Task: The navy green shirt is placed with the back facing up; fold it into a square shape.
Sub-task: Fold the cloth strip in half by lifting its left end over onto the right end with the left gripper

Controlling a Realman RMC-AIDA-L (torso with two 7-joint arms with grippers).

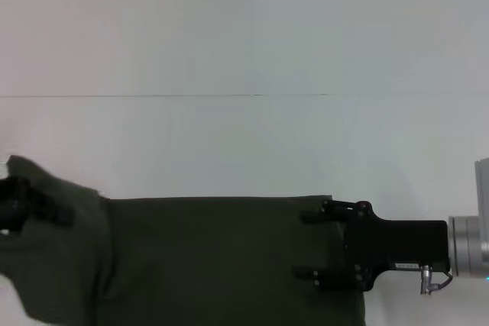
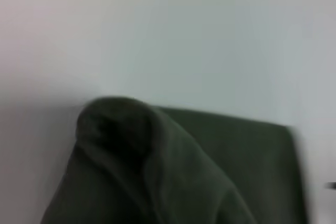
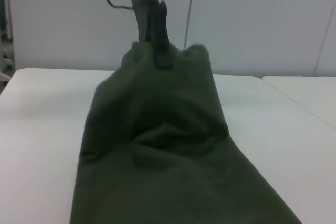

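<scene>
The navy green shirt lies plain side up along the near part of the white table, its far edge straight. Its left end is raised off the table in a bunched fold. My left gripper is at the far left, shut on that raised end. The right wrist view shows the left gripper pinching the top of the lifted cloth. My right gripper is at the shirt's right edge, open, one finger near the far corner and the other lower on the cloth, with nothing held.
The white table stretches far beyond the shirt, with a thin seam line across it. In the right wrist view a white wall stands behind the table and a second white surface lies to one side.
</scene>
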